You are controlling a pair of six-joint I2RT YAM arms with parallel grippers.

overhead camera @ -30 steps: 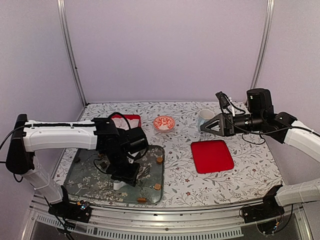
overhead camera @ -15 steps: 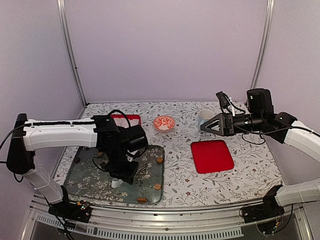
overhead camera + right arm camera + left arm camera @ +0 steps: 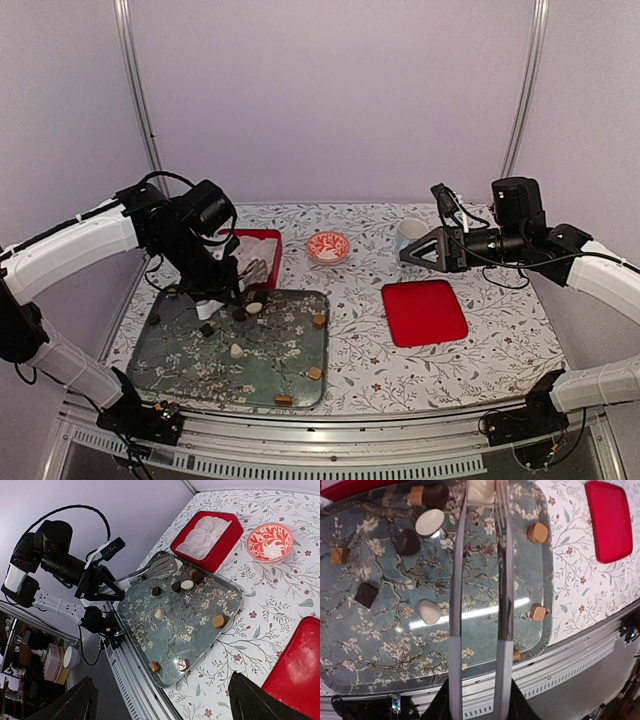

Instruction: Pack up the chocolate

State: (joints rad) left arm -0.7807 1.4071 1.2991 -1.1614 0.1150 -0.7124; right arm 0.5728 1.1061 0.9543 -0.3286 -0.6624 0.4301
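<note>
Progress is slight, by my reading: the chocolate (image 3: 429, 611) is nearly all on the tray (image 3: 385, 645). I can make out no piece among the white paper liners of the red box (image 3: 226, 547) that sits against the tray's far edge.

Ten loose pieces show on the tray in the left wrist view:
- a caramel one and a dark one at the tray's far rim
- a white oval and a dark round just inside them
- a caramel cube and a dark cube toward the tray's left side
- a cream lump near its middle
- three caramel pieces down its right side and near corner

One more, a cream piece (image 3: 481, 490), is pinched between the tips of the tongs (image 3: 502, 580) over the tray's far edge, on the box side. The left gripper (image 3: 210, 298) is clenched on the tongs' handle end, above the tray's far left part. The right gripper (image 3: 412, 254) hangs released and empty, fingers spread wide, well to the right of the tray and above the surface (image 3: 360, 350).

A flat red lid (image 3: 424, 312) lies just right of the tray. A red-and-white bowl (image 3: 328, 246) stands beyond the tray's far right corner.

What is left, I judge, is almost everything: setting this piece into a liner, fetching the other ten one by one, and probably closing the box with the lid.
</note>
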